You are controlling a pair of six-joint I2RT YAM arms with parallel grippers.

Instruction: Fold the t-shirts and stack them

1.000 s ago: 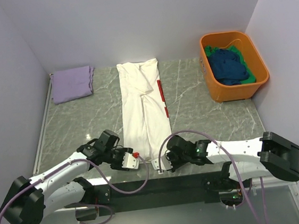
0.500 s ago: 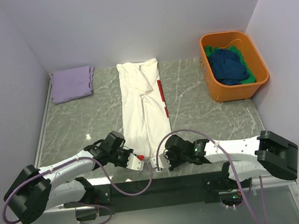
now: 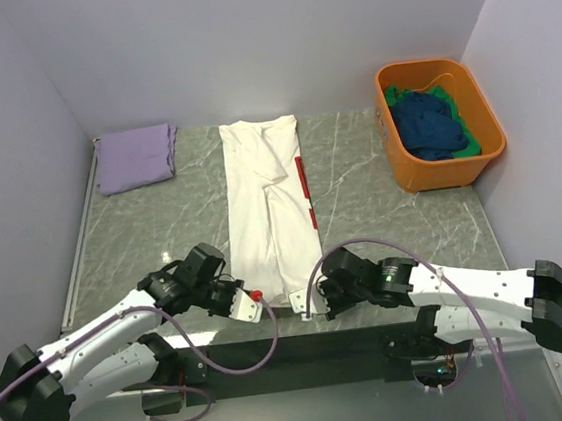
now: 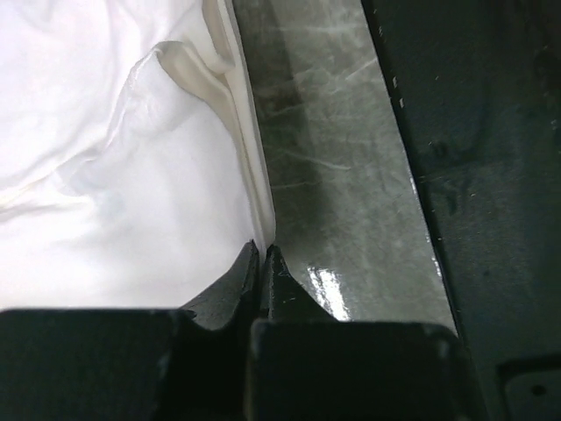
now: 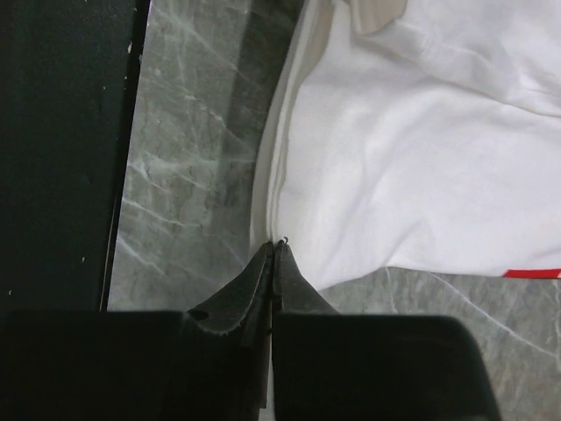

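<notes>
The white t-shirt (image 3: pixel 269 207), folded into a long strip with a red edge (image 3: pixel 304 183), lies down the middle of the table. My left gripper (image 3: pixel 254 307) is shut on the strip's near hem at its left corner, seen in the left wrist view as the white t-shirt (image 4: pixel 131 175) pinched at the left gripper (image 4: pixel 264 250). My right gripper (image 3: pixel 304 306) is shut on the near hem at its right corner; in the right wrist view the white t-shirt (image 5: pixel 421 149) meets the right gripper (image 5: pixel 274 246). A folded lavender t-shirt (image 3: pixel 136 156) lies at the back left. Dark blue (image 3: pixel 430 124) and green t-shirts (image 3: pixel 468 148) fill the tub.
The orange plastic tub (image 3: pixel 404 172) stands at the back right. Grey walls close in the table on the left, back and right. A black base rail (image 3: pixel 306 349) runs along the near edge under both arms.
Both grippers closed on the white shirt's near hem, the left jaws last. The hem now sits slightly lifted and drawn toward the near edge; the right arm stretched out lower.
</notes>
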